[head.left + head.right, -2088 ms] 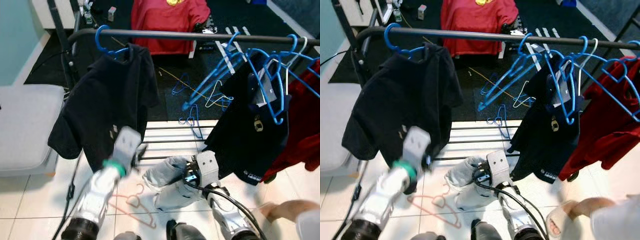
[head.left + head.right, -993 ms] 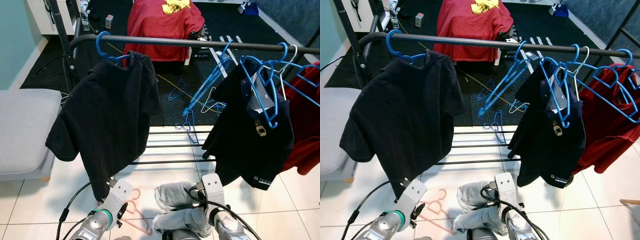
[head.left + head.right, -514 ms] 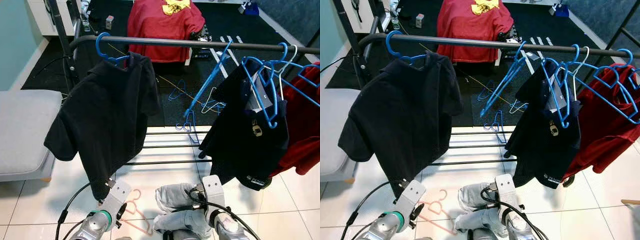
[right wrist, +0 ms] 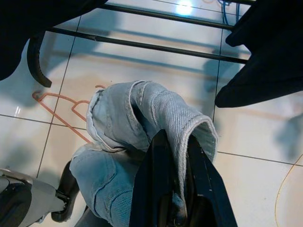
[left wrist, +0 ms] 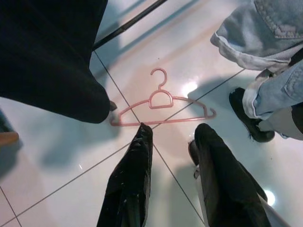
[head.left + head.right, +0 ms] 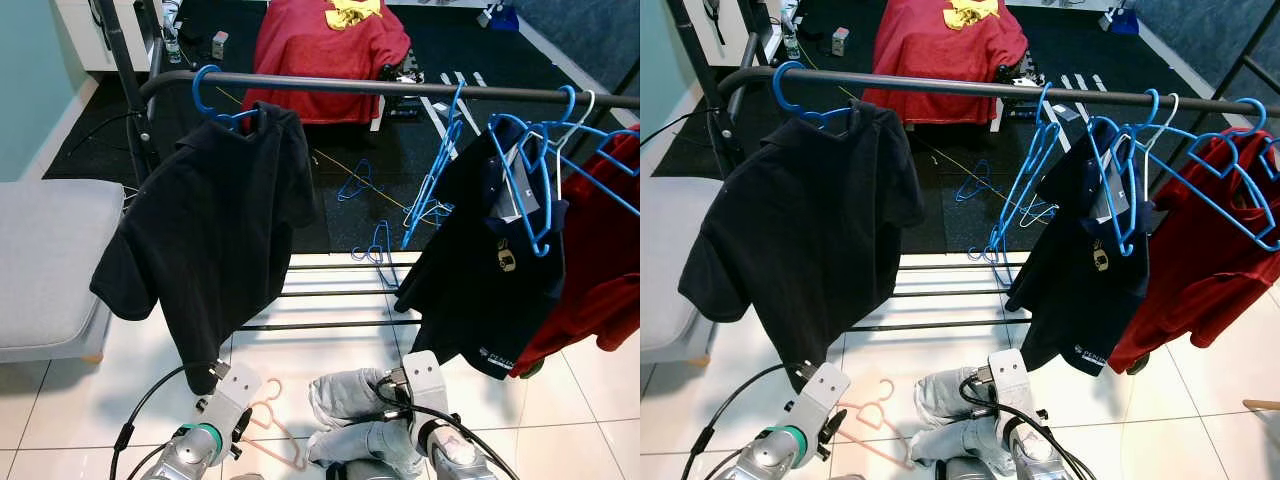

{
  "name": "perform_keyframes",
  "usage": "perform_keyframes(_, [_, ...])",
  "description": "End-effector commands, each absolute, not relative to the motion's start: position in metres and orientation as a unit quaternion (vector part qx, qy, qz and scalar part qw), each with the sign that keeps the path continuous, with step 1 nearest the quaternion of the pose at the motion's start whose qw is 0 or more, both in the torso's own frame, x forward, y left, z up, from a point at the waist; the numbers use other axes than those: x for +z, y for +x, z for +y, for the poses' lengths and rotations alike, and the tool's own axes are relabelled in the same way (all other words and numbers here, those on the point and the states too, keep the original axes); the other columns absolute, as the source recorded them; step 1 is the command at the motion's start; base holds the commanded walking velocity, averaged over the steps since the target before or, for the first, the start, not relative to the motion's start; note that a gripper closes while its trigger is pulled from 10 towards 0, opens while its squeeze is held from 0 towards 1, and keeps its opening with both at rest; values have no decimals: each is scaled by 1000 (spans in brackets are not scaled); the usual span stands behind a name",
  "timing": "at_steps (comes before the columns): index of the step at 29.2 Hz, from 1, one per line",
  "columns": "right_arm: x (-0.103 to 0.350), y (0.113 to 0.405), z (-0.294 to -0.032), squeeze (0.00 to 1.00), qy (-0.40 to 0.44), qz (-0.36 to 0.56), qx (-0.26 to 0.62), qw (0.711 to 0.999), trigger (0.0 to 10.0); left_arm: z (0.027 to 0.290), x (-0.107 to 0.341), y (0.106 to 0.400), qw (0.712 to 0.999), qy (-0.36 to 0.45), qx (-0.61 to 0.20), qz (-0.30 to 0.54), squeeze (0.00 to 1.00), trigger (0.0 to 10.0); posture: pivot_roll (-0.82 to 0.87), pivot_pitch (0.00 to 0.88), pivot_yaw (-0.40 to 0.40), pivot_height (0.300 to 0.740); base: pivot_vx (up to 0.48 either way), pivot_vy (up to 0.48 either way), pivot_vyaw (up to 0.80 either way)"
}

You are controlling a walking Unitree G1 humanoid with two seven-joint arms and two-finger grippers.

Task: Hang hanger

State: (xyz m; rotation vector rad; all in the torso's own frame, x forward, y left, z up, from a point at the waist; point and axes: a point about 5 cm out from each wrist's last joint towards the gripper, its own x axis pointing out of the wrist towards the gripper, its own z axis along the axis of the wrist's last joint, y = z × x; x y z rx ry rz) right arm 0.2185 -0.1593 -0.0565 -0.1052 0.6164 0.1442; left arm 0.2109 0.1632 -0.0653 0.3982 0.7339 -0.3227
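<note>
A black shirt (image 6: 215,230) hangs on a blue hanger (image 6: 205,90) from the dark rail (image 6: 400,88). Further right on the rail hang an empty blue hanger (image 6: 435,170), a navy shirt (image 6: 490,270) on blue hangers, and a red garment (image 6: 600,280). A pink hanger (image 5: 163,106) lies flat on the white tiles. My left gripper (image 5: 173,132) is open and low, its tips well above the pink hanger. Low in front of me, my right gripper (image 4: 173,151) is shut on a fold of light blue jeans (image 6: 350,410).
The rack's lower bars (image 6: 330,295) cross the floor ahead. A grey cushioned seat (image 6: 45,260) stands at the left. Loose blue hangers (image 6: 360,180) lie on the dark mat beyond, and a red shirt (image 6: 330,45) lies further back. A black cable (image 6: 140,410) trails by my left arm.
The empty blue hanger has swung from slanted to nearly vertical, and the navy shirt sways. Both arms have dropped lower than at first. A person's foot at the lower right is gone.
</note>
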Motion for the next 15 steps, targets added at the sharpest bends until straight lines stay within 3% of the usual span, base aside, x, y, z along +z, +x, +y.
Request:
perform_keyframes(1, [-59, 215, -161, 0, -57, 307, 71, 947, 10000, 161, -70, 204, 898, 192, -158, 363, 0, 10000, -25, 5, -12, 740, 0, 0, 0])
perform_keyframes(15, [-56, 219, -164, 0, -63, 303, 70, 948, 10000, 166, -64, 214, 907, 185, -135, 353, 0, 10000, -17, 0, -22, 740, 0, 0, 0])
